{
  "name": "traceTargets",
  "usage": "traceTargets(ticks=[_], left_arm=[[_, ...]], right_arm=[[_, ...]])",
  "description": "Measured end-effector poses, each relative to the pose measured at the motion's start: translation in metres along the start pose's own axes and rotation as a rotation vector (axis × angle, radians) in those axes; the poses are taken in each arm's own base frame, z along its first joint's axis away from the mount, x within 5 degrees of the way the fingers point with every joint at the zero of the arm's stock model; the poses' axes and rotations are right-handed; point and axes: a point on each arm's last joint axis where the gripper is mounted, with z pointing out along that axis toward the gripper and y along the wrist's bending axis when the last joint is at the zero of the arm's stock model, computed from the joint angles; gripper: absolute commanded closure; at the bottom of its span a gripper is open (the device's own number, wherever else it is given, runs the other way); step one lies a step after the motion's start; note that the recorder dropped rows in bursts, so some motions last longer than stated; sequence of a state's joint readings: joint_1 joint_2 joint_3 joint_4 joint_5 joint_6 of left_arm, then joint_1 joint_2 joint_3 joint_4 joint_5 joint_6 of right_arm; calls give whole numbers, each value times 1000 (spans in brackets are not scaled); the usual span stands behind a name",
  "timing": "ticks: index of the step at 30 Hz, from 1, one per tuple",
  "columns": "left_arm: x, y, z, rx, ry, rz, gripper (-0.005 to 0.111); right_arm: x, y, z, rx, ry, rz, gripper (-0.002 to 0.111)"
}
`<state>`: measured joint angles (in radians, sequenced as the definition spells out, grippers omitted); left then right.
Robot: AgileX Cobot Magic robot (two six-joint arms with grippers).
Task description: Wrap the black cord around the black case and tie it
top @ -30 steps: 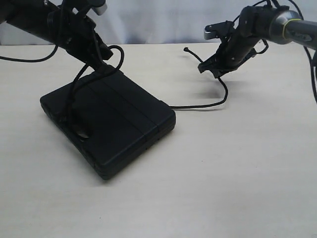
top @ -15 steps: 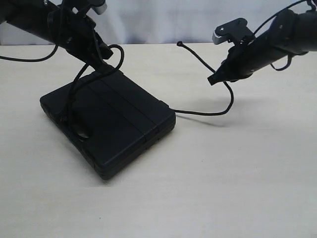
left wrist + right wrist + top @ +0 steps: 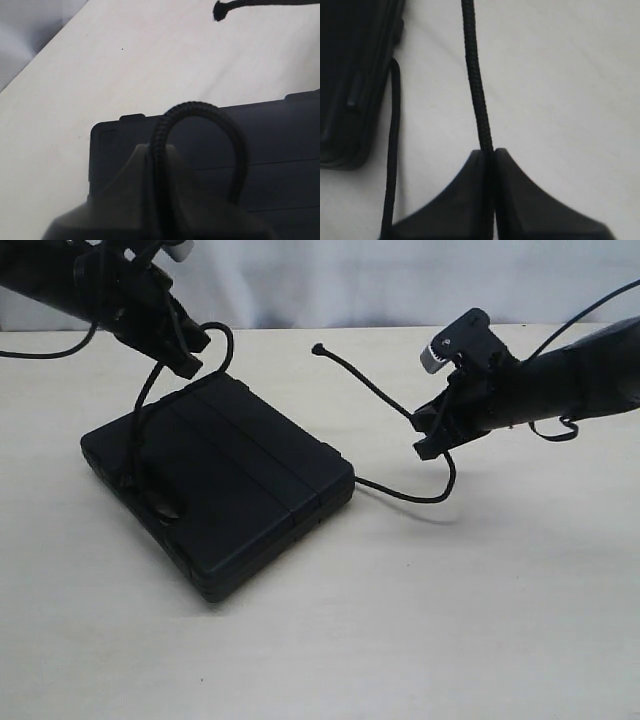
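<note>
- The black cord (image 3: 365, 382) is lifted at two places. We judge this is so that one run stays laid over the black case (image 3: 230, 490) while the free end stays clear of the table (image 3: 450, 620), ready to be led round.
- From the upper hold, the cord drops across the lid towards the handle slot at the near-left end. Another run comes out at the case's right edge, lies on the table in a curve and rises to the second hold. The small knobbed tip sticks out into the air beyond that.
- The cord is thin, black and braided, and the weave shows plainly in the arch (image 3: 200, 106) and in the straight stretch (image 3: 472, 75).
- The case is flat, rectangular and matte black, with raised bands across the lid. It lies flat on the table, left of centre.
- The left gripper (image 3: 185, 355) hangs above the far corner of the case, clenched on the cord, which arches out of its tips (image 3: 157, 150).
- The right gripper (image 3: 432, 438) hangs beside the case, apart from it, and is likewise pinched tight on the cord (image 3: 489, 152).
</note>
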<state>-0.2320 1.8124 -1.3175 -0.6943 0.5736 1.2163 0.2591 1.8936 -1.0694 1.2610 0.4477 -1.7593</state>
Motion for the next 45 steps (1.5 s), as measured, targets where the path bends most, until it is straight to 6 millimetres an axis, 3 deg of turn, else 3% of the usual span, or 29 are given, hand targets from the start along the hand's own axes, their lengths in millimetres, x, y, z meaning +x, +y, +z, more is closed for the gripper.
traceTargets(ticks=[8, 17, 26, 37, 45], left_arm=[[10, 18, -17, 140, -149, -43, 107], [27, 22, -1, 265, -188, -75, 107], [16, 21, -2, 375, -258, -62, 107], [26, 24, 14, 423, -271, -103, 107], [24, 22, 12, 453, -300, -104, 107]], right_arm=[[-9, 7, -1, -75, -99, -83, 104], [-11, 11, -1, -113, -126, -154, 104], [-10, 14, -2, -145, -126, -208, 104], [-9, 20, -2, -192, -122, -247, 104], [-18, 43, 9, -201, -94, -327, 104]])
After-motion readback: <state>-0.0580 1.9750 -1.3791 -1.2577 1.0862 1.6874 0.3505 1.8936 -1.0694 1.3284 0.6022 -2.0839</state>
